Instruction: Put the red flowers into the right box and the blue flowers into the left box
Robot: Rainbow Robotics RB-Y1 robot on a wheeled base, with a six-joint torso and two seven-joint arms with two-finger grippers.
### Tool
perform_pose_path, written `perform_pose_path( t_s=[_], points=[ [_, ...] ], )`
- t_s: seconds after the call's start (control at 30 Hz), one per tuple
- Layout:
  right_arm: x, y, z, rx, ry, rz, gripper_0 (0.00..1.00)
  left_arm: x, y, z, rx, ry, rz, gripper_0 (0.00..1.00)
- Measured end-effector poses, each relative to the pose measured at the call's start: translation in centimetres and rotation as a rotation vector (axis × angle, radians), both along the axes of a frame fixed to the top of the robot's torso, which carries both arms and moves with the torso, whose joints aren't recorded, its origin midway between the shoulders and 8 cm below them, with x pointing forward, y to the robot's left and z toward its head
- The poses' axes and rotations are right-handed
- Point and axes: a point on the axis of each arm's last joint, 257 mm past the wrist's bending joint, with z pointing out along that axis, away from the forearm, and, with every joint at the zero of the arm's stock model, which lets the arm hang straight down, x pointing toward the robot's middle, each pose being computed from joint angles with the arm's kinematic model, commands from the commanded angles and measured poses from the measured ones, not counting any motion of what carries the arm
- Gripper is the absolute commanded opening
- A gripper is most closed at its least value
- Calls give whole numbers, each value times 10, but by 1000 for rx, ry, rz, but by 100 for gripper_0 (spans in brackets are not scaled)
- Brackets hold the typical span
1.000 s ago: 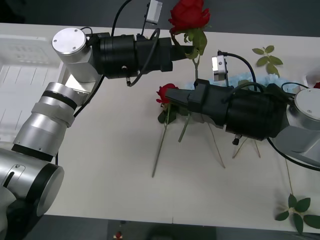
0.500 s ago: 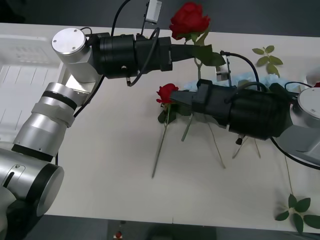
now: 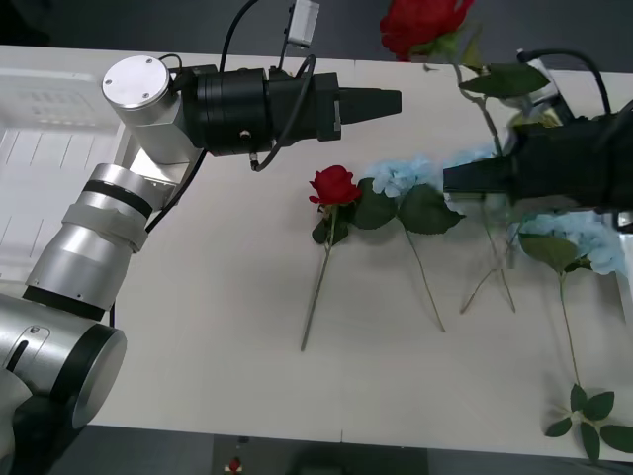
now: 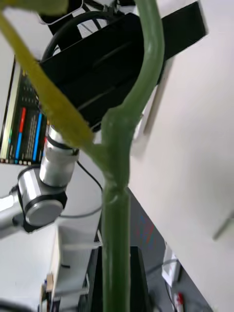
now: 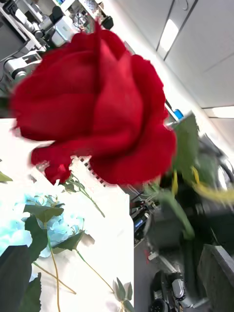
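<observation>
gripping a red rose (image 3: 420,25) (right hand (image 3: 457,178))

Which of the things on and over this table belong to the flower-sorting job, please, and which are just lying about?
Part of the job:
- held red rose, stem in the right gripper
- red rose lying on the table
- blue flowers
- left box
- left gripper, near the table's far edge

Lying about:
- green leaf sprig at the near right corner
</observation>
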Motion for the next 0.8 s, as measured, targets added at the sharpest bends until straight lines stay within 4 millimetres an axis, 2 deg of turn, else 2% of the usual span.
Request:
perform_pose_path(
  t_s=[0.13,0.27,0.37,0.57,0.7,0.8],
  points=[
    [17,-57,9,-47,23,-12,0,1,2,-1,3,-1,2,100],
    [34,-126,-6,-211,-1,-58,0,8,17,-7,40,-9,25,100],
    [44,-197,-30,-432,-8,-118,0,15,38,-27,132,-20,45,100],
    [67,-330,-44,-835,-43,-328,0,29,92,-74,363,-25,100,100],
    [77,-385,-45,-920,-35,-465,0,27,123,-95,497,114,125,100],
    [76,-430,-64,-950,24,-582,0,25,144,-103,589,240,173,100]
  ],
)
